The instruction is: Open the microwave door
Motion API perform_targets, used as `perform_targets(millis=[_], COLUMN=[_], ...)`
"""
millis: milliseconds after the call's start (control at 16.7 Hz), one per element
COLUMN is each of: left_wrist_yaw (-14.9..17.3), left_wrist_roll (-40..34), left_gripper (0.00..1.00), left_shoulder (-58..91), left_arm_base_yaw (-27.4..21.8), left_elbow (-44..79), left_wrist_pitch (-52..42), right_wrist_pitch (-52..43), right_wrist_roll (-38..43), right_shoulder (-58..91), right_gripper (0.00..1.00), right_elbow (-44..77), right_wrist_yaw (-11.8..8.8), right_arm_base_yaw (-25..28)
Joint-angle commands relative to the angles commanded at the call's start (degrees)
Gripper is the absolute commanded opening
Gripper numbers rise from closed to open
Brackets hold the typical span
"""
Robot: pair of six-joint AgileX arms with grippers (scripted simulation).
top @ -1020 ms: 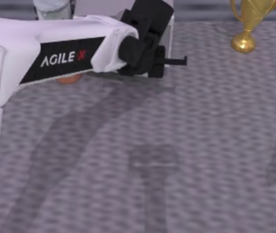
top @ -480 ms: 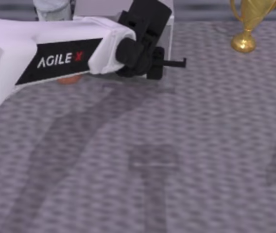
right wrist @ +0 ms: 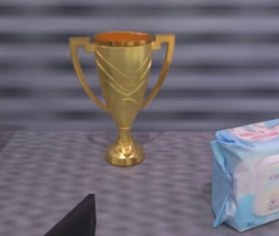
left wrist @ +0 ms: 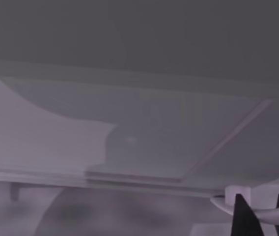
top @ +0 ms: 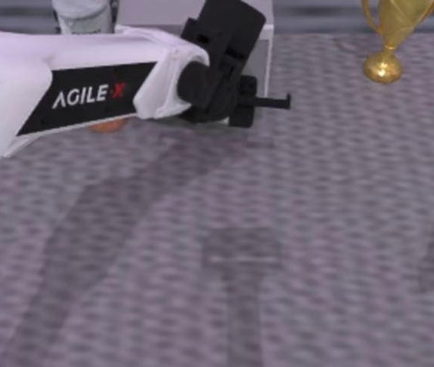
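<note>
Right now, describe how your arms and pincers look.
My left arm at the top view's upper left has a glossy white shell with a black panel reading AGILE X in white, the X red. Its wrist and left pincer are matte black, blocky, with thin straight fingers. My right arm shows only as a black corner in its own wrist view.

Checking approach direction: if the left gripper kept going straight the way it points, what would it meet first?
Probably the light grey boxy microwave: the left gripper points at its white-framed door with grey translucent window, which fills the left wrist view. Depth is unclear.
</note>
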Motion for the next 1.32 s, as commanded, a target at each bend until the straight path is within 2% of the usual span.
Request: perform_targets(millis=[1320], left_wrist_yaw=[0.71], left_wrist_roll=[0.29], left_gripper=[0.00], left_shoulder=[-0.24], left_arm_base_yaw=[-0.29], left_elbow=[-0.50], left_wrist_pitch=[0.25], right_wrist_pitch=[0.00], right_wrist_roll=[0.00], right_shoulder=[0.00], right_gripper=[1.00], right_elbow=[0.00], right_wrist_yaw=[0.00], right_arm_base_yaw=[0.00])
